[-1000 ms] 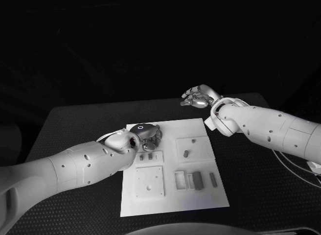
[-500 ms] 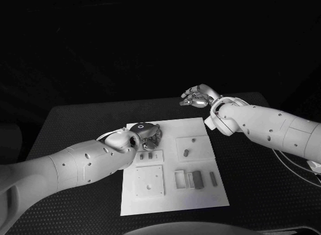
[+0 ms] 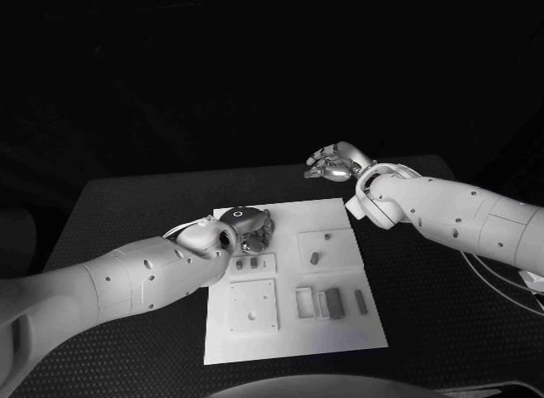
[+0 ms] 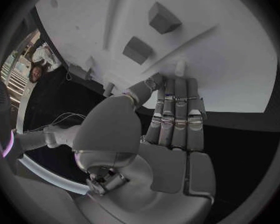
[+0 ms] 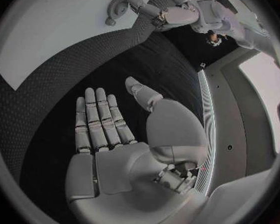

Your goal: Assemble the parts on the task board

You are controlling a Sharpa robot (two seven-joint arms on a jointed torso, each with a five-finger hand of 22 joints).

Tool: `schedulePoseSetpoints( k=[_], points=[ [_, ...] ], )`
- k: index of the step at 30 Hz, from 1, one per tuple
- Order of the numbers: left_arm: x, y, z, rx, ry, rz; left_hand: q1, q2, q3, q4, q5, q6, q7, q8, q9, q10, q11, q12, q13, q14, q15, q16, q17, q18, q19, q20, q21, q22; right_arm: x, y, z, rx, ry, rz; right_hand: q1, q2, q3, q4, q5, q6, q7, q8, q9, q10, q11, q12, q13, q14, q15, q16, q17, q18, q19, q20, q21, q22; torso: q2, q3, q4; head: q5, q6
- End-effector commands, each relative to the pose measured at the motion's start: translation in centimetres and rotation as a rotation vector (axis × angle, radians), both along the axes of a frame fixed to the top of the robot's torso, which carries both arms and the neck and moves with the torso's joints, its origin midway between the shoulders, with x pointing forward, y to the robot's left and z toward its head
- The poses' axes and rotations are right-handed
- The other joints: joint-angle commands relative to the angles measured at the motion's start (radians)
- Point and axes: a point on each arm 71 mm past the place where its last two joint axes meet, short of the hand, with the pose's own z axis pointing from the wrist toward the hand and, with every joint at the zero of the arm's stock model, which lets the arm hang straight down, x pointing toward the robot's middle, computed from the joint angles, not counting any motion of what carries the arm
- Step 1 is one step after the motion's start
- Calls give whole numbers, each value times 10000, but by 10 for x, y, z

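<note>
Left hand (image 3: pixel 250 226) low over the far left corner of the task board (image 3: pixel 344 332). In the left wrist view its fingers (image 4: pixel 176 115) lie straight and together, tips reaching a small peg-like piece (image 4: pixel 180 68) on the white plate, thumb bent alongside. Whether it pinches that piece or only touches it, cannot tell.

Right hand (image 3: pixel 332 163) raised off the board's far right corner, above the black table (image 3: pixel 128 207). Right wrist view: palm flat, fingers (image 5: pixel 97 119) spread a little, holding nothing.

Board lies mid-table. Two blocks (image 4: pixel 151 34) stand on a raised plate just on the near side of the left fingertips. Further right, small dark parts rest on the far right plate and a slim part (image 3: pixel 314 259) to the right of the near trays.

Judgement: assembly looks early. Several parts appear loose, unseated; left hand seems occupied with a single piece. Most of the placing likely remains.
</note>
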Motion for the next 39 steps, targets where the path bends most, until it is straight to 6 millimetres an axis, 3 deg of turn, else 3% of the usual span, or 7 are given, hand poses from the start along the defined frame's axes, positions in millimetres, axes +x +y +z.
schedulePoseSetpoints(
  k=[1, 14, 39],
  points=[
    [-11, 3, -22, 562, 843, -118, -45, 68, -22, -3, 0, 128, -9, 58, 13, 134, -33, 9, 53, 124, -16, -48, 36, 16, 110, -26, 22, 29, -1, 2, 0, 24, 56, 156, -47, -12, -76, -3, 0, -68, 355, 37, -18, 100, -7, -40, -16, 57, 37, -67, -13, -55, 17, 46, -45, 15, -3, -5, 6, 5, 2],
    [-13, 12, -16, -381, 775, 152, -93, 70, 53, 9, 11, 298, -71, 113, 0, 390, -103, -110, 83, 433, -102, -215, 172, 15, 333, -109, 7, 29, -1, 1, 0, 20, 43, 130, -43, -13, -77, -6, 0, -67, 355, 42, -23, 107, -7, -42, -31, 62, 39, -74, -14, -56, 17, 46, -52, 21, -3, -13, 9, 26, 47],
    [-4, 40, 16, -1503, 1104, 1011, -208, 87, 90, 45, 14, 287, -63, 85, -28, 425, -89, -241, 76, 485, -96, -404, 256, -13, 346, -116, -62, -6, -1, -3, -1, -2, 58, 68, -39, -21, -81, -10, 0, -67, 355, 48, -32, 117, -8, -48, -59, 70, 44, -86, -15, -57, 19, 46, -64, 32, -9, -8, 14, 73, 113]
  ],
)
